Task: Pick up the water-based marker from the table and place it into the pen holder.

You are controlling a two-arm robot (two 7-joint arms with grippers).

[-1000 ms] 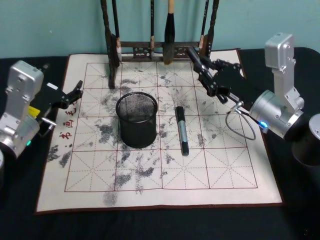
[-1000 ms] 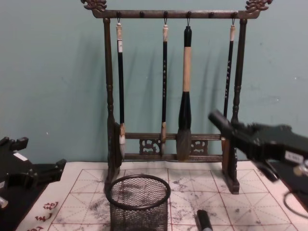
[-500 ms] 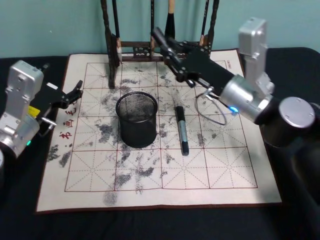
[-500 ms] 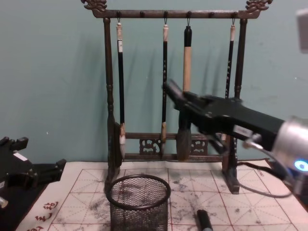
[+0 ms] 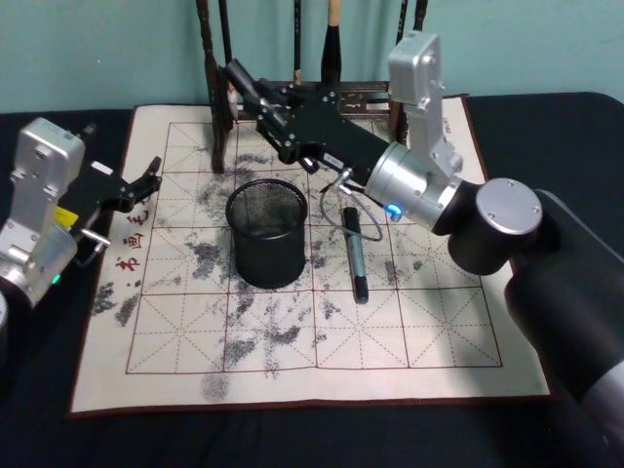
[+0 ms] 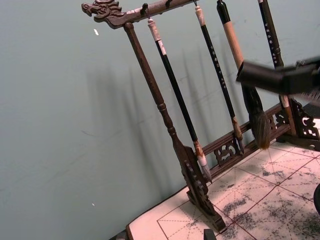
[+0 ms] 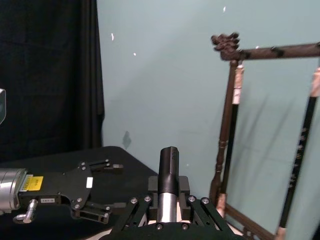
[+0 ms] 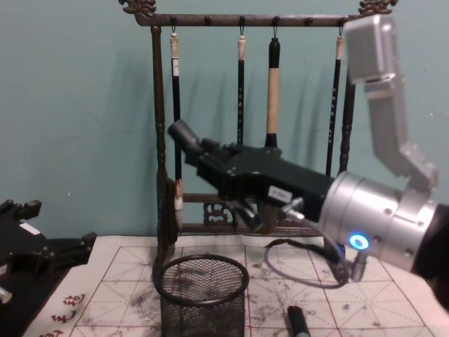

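The water-based marker (image 5: 354,253) lies flat on the ink-stained practice mat (image 5: 439,322), just to the right of the pen holder (image 5: 266,232) and not touching it. Its length runs away from the robot, with a black end at each tip and a grey barrel between; in the chest view only its near-black tip shows, low and to the right of the pen holder. The pen holder stands upright on the mat, and nothing can be seen inside its mesh. The right gripper (image 8: 207,156) hangs in the air above and behind the pen holder, well clear of its rim and in front of the brush rack (image 8: 242,21), pointing toward the robot's left. In the right wrist view its fingers are drawn in against what looks like a second pen (image 7: 168,175) with a black cap and a silvery barrel, and the rounded end of that pen sticks out past the gripper, above and to the left of the pen holder. The left gripper (image 5: 146,180) sits well to the left of the pen holder at the mat's left edge, with its fingers apart and nothing between them.
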